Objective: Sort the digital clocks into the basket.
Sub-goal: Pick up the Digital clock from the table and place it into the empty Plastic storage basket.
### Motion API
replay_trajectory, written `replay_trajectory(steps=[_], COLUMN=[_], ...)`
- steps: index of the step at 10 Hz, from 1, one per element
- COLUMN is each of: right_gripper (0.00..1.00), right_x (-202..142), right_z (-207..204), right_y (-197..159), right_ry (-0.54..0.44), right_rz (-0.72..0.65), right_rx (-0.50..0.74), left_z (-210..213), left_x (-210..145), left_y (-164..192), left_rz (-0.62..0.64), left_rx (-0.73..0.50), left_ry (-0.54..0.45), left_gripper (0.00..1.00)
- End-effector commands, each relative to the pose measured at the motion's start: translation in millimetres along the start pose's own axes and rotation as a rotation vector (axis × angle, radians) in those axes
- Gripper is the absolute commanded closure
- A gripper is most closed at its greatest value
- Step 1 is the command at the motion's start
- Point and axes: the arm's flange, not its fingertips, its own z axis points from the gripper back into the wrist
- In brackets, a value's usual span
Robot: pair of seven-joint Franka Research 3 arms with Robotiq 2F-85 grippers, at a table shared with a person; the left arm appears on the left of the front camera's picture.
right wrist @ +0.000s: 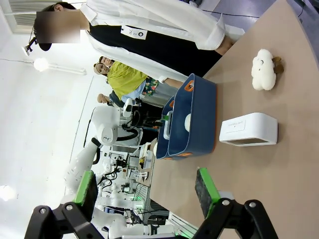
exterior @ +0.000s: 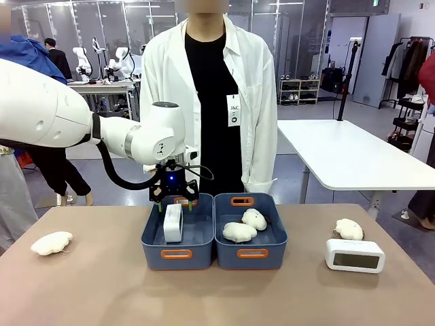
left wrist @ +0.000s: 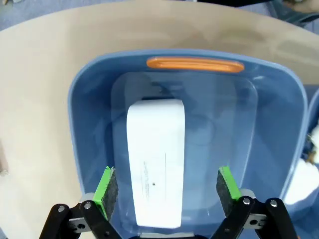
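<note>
One white digital clock point(exterior: 172, 224) stands on its edge inside the left blue-grey basket point(exterior: 155, 239). My left gripper point(exterior: 173, 202) hangs open just above it, touching nothing. In the left wrist view the clock point(left wrist: 154, 184) lies between the spread green pads point(left wrist: 105, 191) of that gripper point(left wrist: 165, 172), with the basket's orange handle slot point(left wrist: 194, 63) beyond. A second digital clock point(exterior: 354, 255) sits on the table at the right. The right wrist view has it point(right wrist: 248, 129) ahead of my open, empty right gripper point(right wrist: 145, 186).
A twin basket point(exterior: 272, 241) beside the first holds two cream cloud plush toys point(exterior: 239, 231). Other cloud plushes lie at the right point(exterior: 349, 229) and far left point(exterior: 51, 242). A person in a white coat point(exterior: 204, 88) stands at the far edge.
</note>
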Motion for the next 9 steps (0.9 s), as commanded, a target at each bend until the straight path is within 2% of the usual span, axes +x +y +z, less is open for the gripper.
replay_trajectory(steps=[1,7,8,9], right_gripper=[0.0,0.0,0.0,0.0], right_x=[-2.5,-2.5,-2.5,-2.5], right_z=[2.9,2.9,2.9,2.9], right_y=[2.7,2.7,2.7,2.7], right_ry=[0.008,0.008,0.008,0.008], right_rz=[0.012,0.012,0.012,0.012], right_rx=[-0.002,-0.002,-0.002,-0.002], left_z=[-9.1,-11.9,14.3,56.3], left_x=[2.3,-0.7,-4.4,-14.5], left_y=[-2.4,-3.4,5.0,30.1], left_rz=[-0.001,-0.005,-0.033,-0.061], left_rx=[0.018,0.005,-0.043,-0.14], left_ry=[-0.003,0.013,0.029,0.057], left_gripper=[0.0,0.0,0.0,0.0])
